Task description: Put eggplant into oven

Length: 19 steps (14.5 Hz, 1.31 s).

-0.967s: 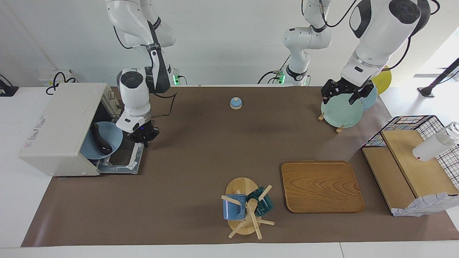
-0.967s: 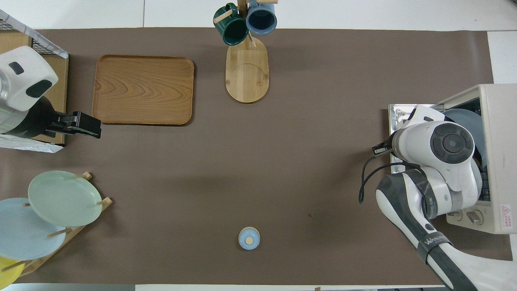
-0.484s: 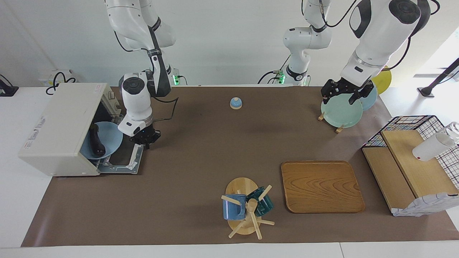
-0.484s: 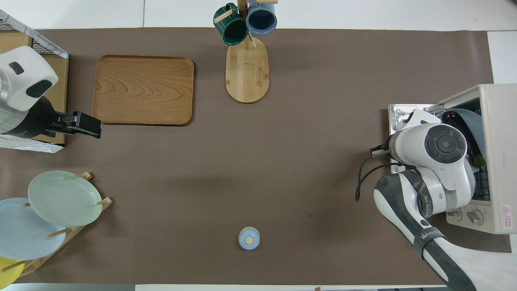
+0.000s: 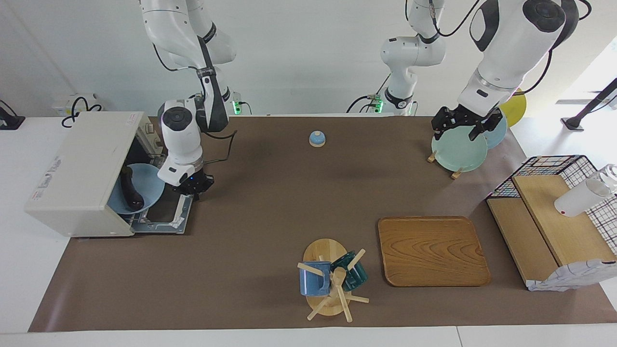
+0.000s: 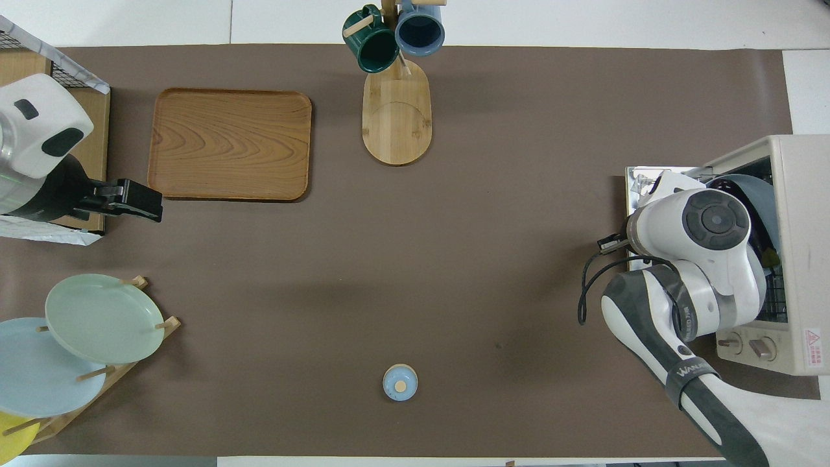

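Eggplant (image 5: 129, 183) lies on a light blue plate (image 5: 147, 182) that sits inside the oven (image 5: 79, 171), at the right arm's end of the table (image 5: 270, 202); plate and eggplant are in the cavity, with the plate's rim reaching about to the mouth. Oven door (image 5: 173, 219) is folded down flat onto the table in front of the cavity. Right hand (image 5: 194, 184) hangs over the open door, just beside the plate's rim, holding nothing; whether its fingers are apart or together cannot be told from either view. In the overhead view the right arm's wrist covers most of the plate and the eggplant. Left hand (image 5: 463, 124) waits high above the table near the wooden tray, holding nothing; finger state likewise not readable. Judgement: placement step looks essentially done, with the load already in the cavity; what remains is clearing the right hand and possibly shutting the door. Next move calls for a pull toward the table's middle, clear of the plate rim. Room: open brown table toward the middle, nothing near. Edges to mind: door's raised side hinges, oven's top lip over the plate, and the arm's cable (image 6: 587, 285) hanging beside the door.
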Motion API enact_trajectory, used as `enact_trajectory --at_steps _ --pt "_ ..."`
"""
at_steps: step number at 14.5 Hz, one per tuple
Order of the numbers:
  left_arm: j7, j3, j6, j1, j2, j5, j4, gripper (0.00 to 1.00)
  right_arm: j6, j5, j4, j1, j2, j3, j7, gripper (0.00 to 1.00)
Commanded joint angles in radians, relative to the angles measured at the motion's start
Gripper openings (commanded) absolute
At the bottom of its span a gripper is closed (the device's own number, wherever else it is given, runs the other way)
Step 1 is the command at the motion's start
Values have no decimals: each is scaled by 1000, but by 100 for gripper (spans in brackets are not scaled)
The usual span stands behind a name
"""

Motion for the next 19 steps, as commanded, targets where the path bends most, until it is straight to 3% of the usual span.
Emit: enact_trajectory --at_steps 1,6,14,16,19 --pt "4 1 -6 3 -18 -10 -9 100 -209 0 180 -22 15 -1 -120 0" --pt "4 1 -6 3 -16 -10 -9 100 -389 8 311 -69 -29 -15 -255 0" --pt "4 1 -6 3 -18 -10 -9 100 -519 20 328 -183 -150 -12 -394 0" --pt "4 1 -6 3 -18 -10 -9 100 -615 127 412 -172 -167 -9 -363 0" --pt "4 1 -6 3 -16 -10 -9 100 -731 155 584 -149 -122 0 -309 3"
